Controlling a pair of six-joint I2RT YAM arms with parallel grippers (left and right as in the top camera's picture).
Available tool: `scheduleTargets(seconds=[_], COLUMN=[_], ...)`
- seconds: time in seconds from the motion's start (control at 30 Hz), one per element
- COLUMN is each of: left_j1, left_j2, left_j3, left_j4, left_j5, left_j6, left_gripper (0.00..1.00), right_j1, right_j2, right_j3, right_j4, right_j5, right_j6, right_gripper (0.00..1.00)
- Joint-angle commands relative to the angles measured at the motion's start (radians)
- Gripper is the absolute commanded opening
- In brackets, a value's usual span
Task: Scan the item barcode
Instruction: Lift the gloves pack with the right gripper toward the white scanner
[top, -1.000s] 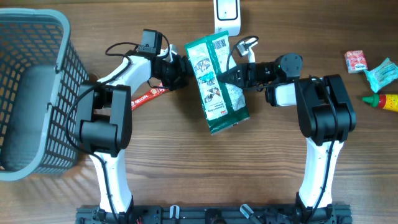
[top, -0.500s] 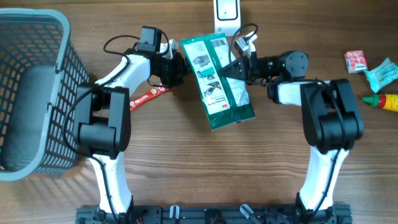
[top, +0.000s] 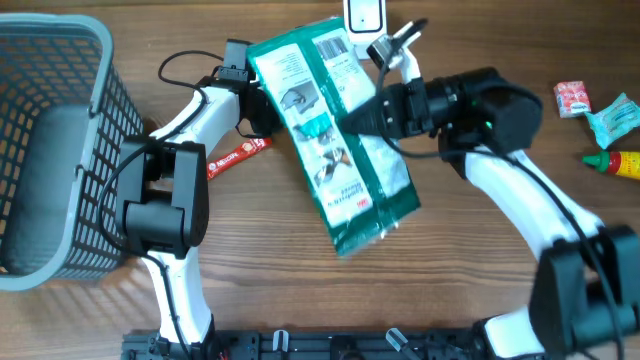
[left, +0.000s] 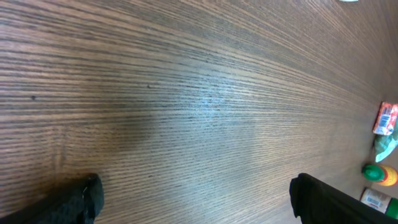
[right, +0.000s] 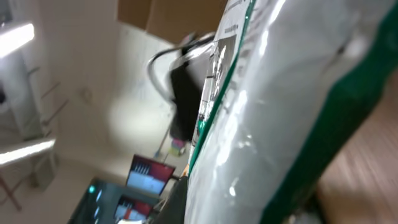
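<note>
A green-and-white pouch (top: 335, 130) is held in the air over the middle of the wooden worktop (top: 300, 290). Seen from overhead, it is tilted so its long side runs from about 11 o'clock down to 5 o'clock. Its printed face is turned up. The barcode (top: 333, 47) sits at the pouch's upper end, just beside a white scanner (top: 362, 14) at the 12 o'clock edge of the worktop.

The right gripper (top: 358, 116) reaches in from 3 o'clock, its fingers pressed together on the green seam down the pouch's middle — pinching it above the midpoint. In the right wrist view the pouch (right: 280, 112) fills most of the picture's right half, glossy and very close, with a blurred room behind it.

The left gripper (left: 199, 202) is at the pouch's 9 o'clock side, partly hidden by the pouch from overhead. The left wrist view shows its two dark fingers spread wide over bare wood.

A red sachet (top: 238, 156) lies on the worktop near the left arm. A grey mesh basket (top: 110, 110) stands at the far 9 o'clock edge. Towards 2 o'clock, well apart from the pouch, lie three small things — a red-and-white packet (top: 572, 98), a teal wrapper (top: 612, 118) and a green-capped bottle (top: 612, 161) on its side.
</note>
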Motion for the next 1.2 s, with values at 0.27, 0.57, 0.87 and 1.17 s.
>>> scheduleTargets(seconds=[0.27, 0.57, 0.87, 1.17], left_j1=[0.052, 0.100, 0.113, 0.113], left_j2=[-0.009, -0.053, -0.241, -0.377], left_j3=[-0.014, -0.014, -0.014, -0.014], left_j4=[-0.002, 0.052, 0.000, -0.014], left_j5=[-0.053, -0.068, -0.307, -0.376], left_j6=[0.024, 0.079, 0.157, 0.157], left_gripper=[1.00, 1.00, 1.00, 1.00], right_j1=[0.089, -0.102, -0.145, -0.148], right_j2=[-0.395, -0.244, 0.068, 0.095], right_j3=[-0.116, -0.180, -0.192, -0.190], right_j4=[-0.082, 0.204, 0.158, 0.134], right_j5=[-0.055, -0.042, -0.066, -0.066], right_j6=[-0.006, -0.126, -0.453, -0.454], right_gripper=[0.05, 0.05, 0.05, 0.05])
